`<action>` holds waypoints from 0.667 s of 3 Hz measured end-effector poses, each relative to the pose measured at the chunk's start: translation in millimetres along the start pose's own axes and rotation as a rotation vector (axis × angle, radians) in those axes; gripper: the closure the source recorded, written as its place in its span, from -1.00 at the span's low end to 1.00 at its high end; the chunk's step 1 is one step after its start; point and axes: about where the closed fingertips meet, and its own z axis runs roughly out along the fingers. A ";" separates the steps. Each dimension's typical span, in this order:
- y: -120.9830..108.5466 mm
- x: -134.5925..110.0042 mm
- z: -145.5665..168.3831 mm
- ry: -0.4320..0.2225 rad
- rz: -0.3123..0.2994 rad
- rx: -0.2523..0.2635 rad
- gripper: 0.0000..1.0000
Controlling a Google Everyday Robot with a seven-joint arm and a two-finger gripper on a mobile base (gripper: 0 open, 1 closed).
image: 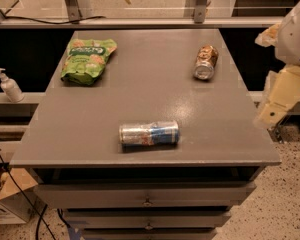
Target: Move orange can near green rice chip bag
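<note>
The orange can (pixel 205 62) lies on its side at the back right of the grey table (pixel 155 99), its silver top facing the front. The green rice chip bag (pixel 88 59) lies flat at the back left of the table. My gripper (pixel 279 100) hangs off the table's right edge, level with the middle of the table and to the right of and nearer than the orange can. It touches nothing and holds nothing.
A longer silver and blue can (pixel 149 133) lies on its side near the front middle of the table. A white pump bottle (pixel 9 85) stands on a shelf to the left. Drawers sit below the tabletop. A metal rail runs behind the table.
</note>
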 end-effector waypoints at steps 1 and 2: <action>-22.9 -17.4 26.1 -0.098 0.020 -0.021 -1.00; -24.7 -18.5 30.7 -0.107 0.023 -0.028 -1.00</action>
